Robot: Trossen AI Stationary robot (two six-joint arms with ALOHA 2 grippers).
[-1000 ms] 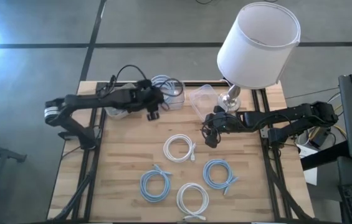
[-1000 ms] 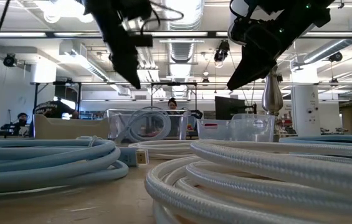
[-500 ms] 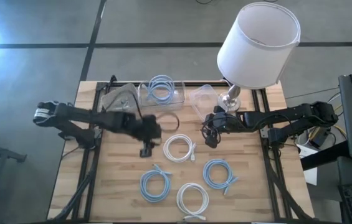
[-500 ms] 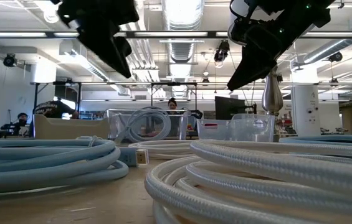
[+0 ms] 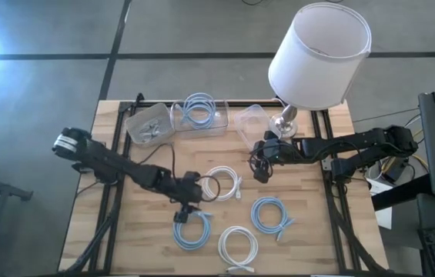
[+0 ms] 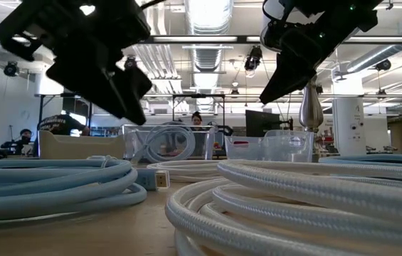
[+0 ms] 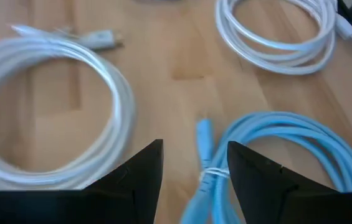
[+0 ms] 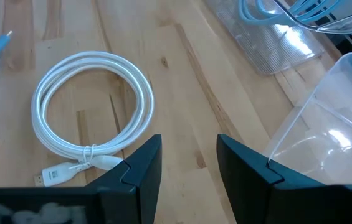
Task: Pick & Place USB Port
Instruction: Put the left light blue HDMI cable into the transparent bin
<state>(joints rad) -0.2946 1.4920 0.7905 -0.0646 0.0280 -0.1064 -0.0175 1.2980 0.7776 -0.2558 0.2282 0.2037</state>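
Now that the left gripper [image 5: 187,209] is swinging down from the upper bins, fingers parted and empty, it is hovering over the blue cable coil [image 5: 192,228] at lower centre, while the right gripper [image 5: 262,171] is waiting open, centre-right

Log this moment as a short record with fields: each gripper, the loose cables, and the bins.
left gripper: open, empty, over the left blue cable
right gripper: open, empty, waiting near the empty clear bin
loose cables: two blue, two white; the other blue cable, one white cable, another white cable
middle bin: holds one blue coil
left bin: contents unclear
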